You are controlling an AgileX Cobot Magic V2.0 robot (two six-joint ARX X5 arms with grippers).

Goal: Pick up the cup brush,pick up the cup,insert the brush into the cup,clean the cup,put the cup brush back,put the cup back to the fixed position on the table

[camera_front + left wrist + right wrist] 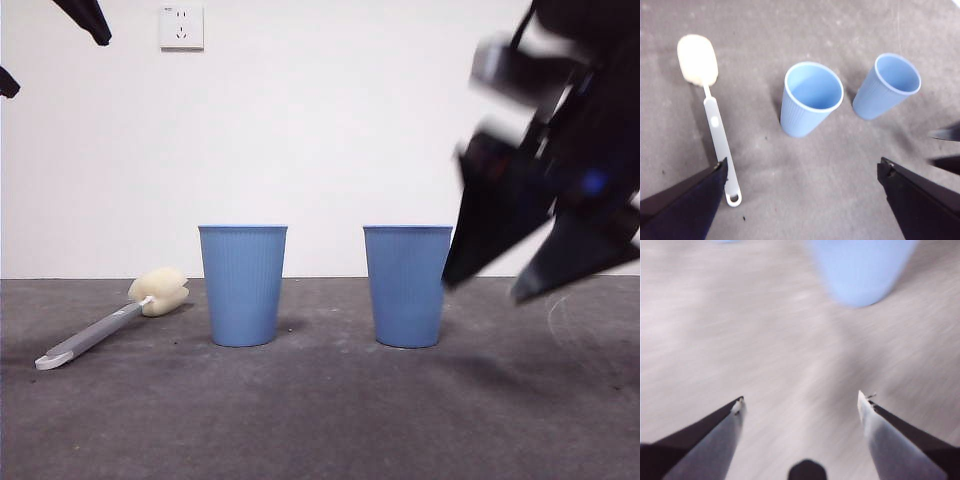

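Cup brush lies flat on the worktop, at the left of the front view. Cream-yellow sponge head points toward the back wall, white handle end toward the camera. Nothing touches it. Left wrist view shows the cup brush full length, the handle's end close beside one of that gripper's jaws but not between them.

Two blue ribbed cups stand upright, side by side, apart from each other. Left cup is just beside the sponge head, not touching it. Right cup is near the middle-right of the front view. Both are open-mouthed and empty as seen from the left wrist: left cup, right cup.

Right gripper is low at the right side of the front view, blurred, its tips just beside the right cup near worktop level; contact cannot be judged. Right wrist view is smeared with motion; jaws are spread wide with nothing between them, right gripper, and the right cup is ahead as a blue blur.

Left gripper hangs high above brush and cups, jaws well apart, holding nothing. In the front view it shows only as black tips at the top left corner, left gripper.

A white wall socket is on the pale wall behind.
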